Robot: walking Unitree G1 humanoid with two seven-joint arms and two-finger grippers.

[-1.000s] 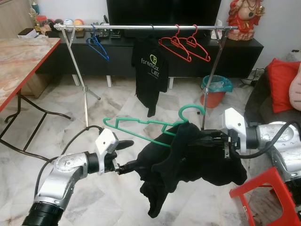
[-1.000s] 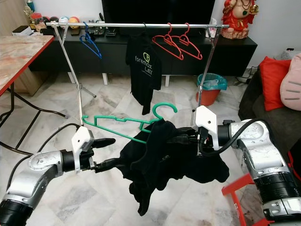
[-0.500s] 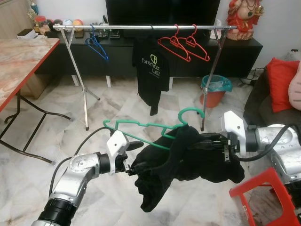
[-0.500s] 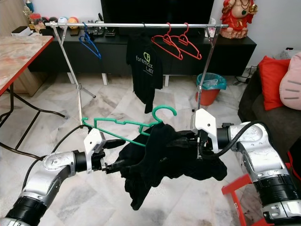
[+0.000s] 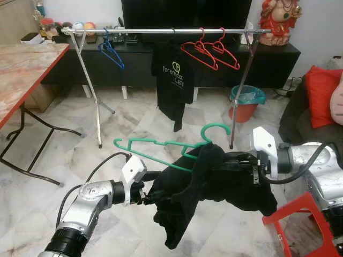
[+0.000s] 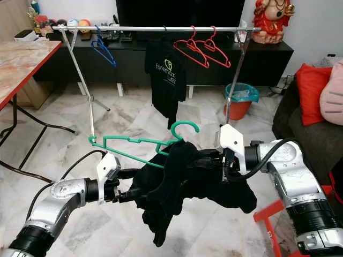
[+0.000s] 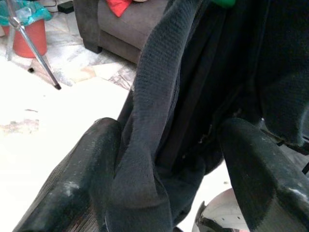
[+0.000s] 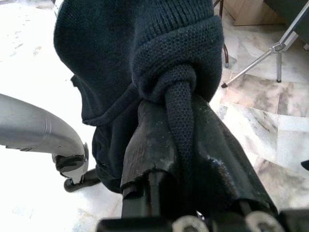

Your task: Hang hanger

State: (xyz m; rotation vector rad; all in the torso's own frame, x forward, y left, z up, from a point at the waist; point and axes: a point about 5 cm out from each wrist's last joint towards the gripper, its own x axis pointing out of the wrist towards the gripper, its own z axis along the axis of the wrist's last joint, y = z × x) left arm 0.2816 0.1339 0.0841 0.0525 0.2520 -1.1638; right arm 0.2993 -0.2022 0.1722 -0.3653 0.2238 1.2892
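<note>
**A:** What has changed for you since a second ago?

**B:** Your left gripper (image 5: 150,194) has drawn in closer to the black garment (image 5: 214,184) and now sits under the long bar of the green hanger (image 5: 161,147), whose far tip has dipped a little. The garment's lower folds have swung and hang lower in front of you.

**A:** And how does that left gripper stand?

**B:** Look along your left wrist view: the two black fingers (image 7: 72,183) are spread wide, and a thick fold of the dark cloth hangs between them, lying against one finger. It touches the cloth there, but you aren't pinching it.

**A:** The right one?

**B:** Your right gripper (image 6: 206,158) is clamped tight on a bunched roll of the garment, just below the hanger's hook. In your right wrist view the knit cloth (image 8: 159,63) wraps over the closed fingertips (image 8: 159,140).

**A:** Where is the hanger from there?

**B:** It's above and between your two grippers, tilted, its hook beside the right gripper and its long arm reaching out over the left one. The garment drapes from it, hanging below both grippers.

**A:** And beyond?

**B:** Well ahead of both grippers stands the clothes rail (image 5: 161,31), carrying a blue hanger (image 5: 111,52), a black printed T-shirt (image 5: 174,80) and two red hangers (image 5: 210,51). The red stool (image 5: 308,225) is just below your right arm.
</note>
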